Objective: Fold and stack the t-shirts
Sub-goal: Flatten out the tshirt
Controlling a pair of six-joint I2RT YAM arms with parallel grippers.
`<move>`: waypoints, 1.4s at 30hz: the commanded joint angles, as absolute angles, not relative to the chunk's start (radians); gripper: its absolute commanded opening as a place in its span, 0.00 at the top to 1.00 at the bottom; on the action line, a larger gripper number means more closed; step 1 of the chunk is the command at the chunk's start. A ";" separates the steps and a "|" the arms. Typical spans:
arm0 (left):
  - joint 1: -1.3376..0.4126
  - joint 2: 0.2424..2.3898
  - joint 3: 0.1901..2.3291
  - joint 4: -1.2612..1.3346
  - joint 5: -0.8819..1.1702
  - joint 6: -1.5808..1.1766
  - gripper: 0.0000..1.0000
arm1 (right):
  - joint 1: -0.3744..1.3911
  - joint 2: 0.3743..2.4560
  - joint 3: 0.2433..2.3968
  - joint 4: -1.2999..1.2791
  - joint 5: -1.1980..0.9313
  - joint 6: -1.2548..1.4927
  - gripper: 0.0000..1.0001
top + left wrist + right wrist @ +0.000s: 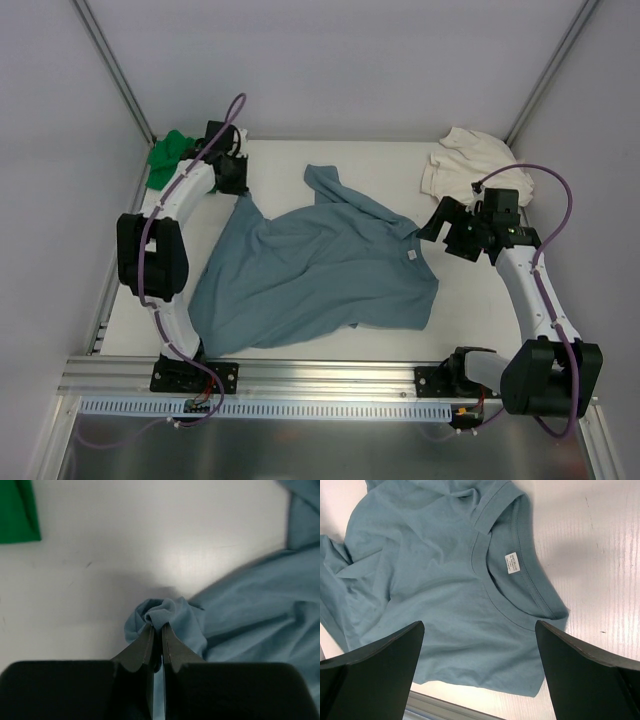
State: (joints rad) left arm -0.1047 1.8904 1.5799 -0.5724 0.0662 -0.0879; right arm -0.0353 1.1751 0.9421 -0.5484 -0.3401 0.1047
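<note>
The blue-grey t-shirt (320,265) lies crumpled and spread across the middle of the table, its white neck tag (513,563) facing up near the right side. My left gripper (156,626) is shut on a bunched corner of this shirt (165,611) at its far left end (240,195). My right gripper (432,225) hovers open above the shirt's collar (520,595), nothing between its fingers (385,655). The green t-shirt (165,155) sits bunched in the far left corner. The cream-white t-shirt (465,160) lies crumpled at the far right.
White walls with metal corner posts (120,75) close in the table on three sides. An aluminium rail (320,378) runs along the near edge between the arm bases. Purple cables loop off both arms (555,195).
</note>
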 commanded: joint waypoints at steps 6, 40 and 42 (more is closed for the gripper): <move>-0.241 1.727 1.670 -0.459 0.011 0.087 1.00 | -0.046 1.174 0.942 -0.526 -0.354 0.110 0.01; -0.457 0.909 0.890 -0.758 0.129 -0.429 0.01 | -0.046 1.183 0.957 -0.545 -0.353 0.114 0.01; -0.457 0.971 0.873 -0.770 0.092 -0.442 0.02 | -0.046 1.175 0.956 -0.548 -0.351 0.112 0.01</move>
State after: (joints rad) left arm -0.4522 0.9043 0.9047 -0.7757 0.1593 -0.3687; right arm -0.0360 1.1915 0.9421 -0.5472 -0.3481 0.1081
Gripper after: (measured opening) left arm 0.986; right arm 0.993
